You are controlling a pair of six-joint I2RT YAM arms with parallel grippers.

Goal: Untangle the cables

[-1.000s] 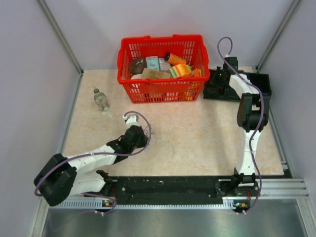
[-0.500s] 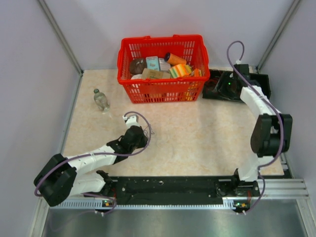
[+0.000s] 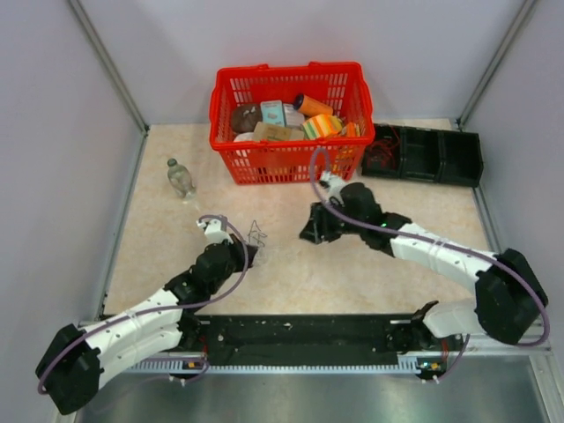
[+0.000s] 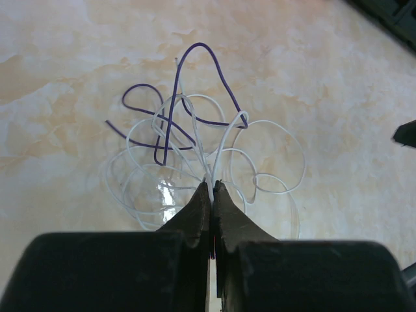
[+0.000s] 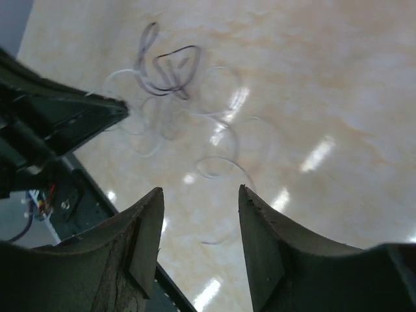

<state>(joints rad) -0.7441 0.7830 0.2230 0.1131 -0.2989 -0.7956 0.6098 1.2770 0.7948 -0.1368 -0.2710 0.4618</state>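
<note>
Two arms work on one small tangle. The cables (image 4: pixel 170 120) are very thin wires, some white and some dark purple. They loop over each other in a loose bunch. The bunch sits on the table (image 3: pixel 370 273), near the middle, well apart from the red basket (image 3: pixel 286 68) at the back.

The left gripper (image 4: pixel 212 190) is squeezed tight on a few white wires at the near edge of the bunch. It holds the tangle in place, and the loops fan out from its tips. From above, some loops seem to stand up a little off the table.

The right gripper (image 5: pixel 201 240) has its two fingers apart, and nothing is between them. It hangs over the table on the other side of the bunch. It is near the loops but does not touch them.

I think the step in hand is getting a second hold, so that the wires can be pulled apart. One side is held, and the other side is not yet caught.

Next, the right gripper should go down to one loop that sticks out. A purple one may be best, since it is easy to tell from the white ones. Then it should close on just that wire and pull softly away from the left gripper. The wires are so thin that the fingers could miss, or catch too many. A hard pull could make the knot tighter.
</note>
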